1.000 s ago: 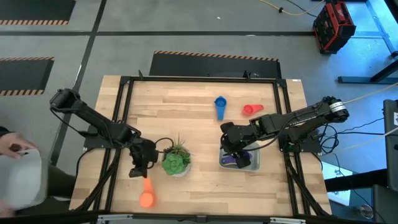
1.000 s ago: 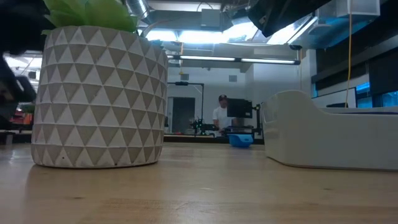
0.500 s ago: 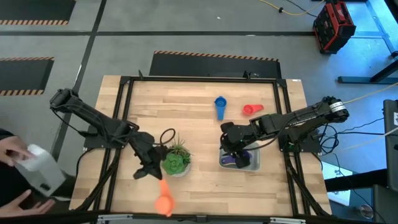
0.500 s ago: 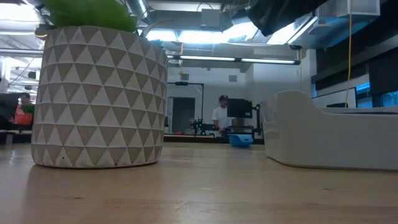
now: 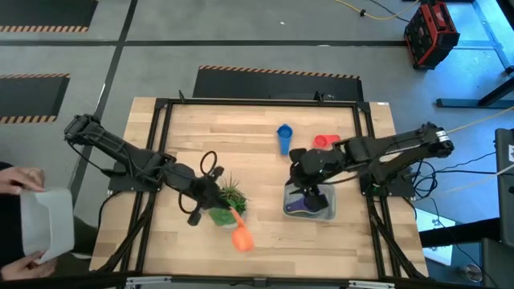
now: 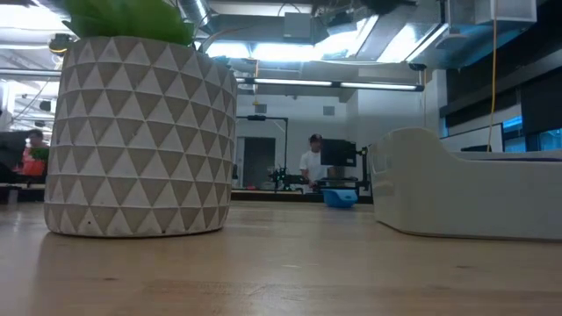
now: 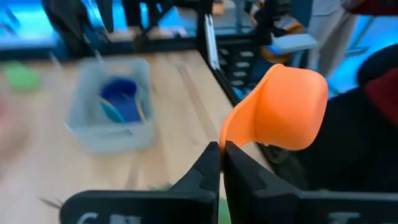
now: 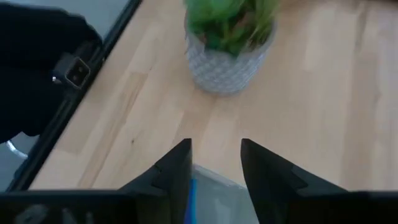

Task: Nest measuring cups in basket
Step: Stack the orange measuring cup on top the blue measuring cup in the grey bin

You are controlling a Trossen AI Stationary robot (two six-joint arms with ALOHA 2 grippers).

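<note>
Left gripper [image 7: 221, 163] clamped closed mid-table; right gripper [image 8: 215, 163] parted.

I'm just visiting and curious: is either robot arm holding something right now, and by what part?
The left gripper pinches the orange measuring cup by its handle. The right gripper, above the basket, stands open and holds nothing.

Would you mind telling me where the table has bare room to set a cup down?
Bare wood lies behind the potted plant, left of the blue cup. It is crowded around the basket and the red cup.
</note>
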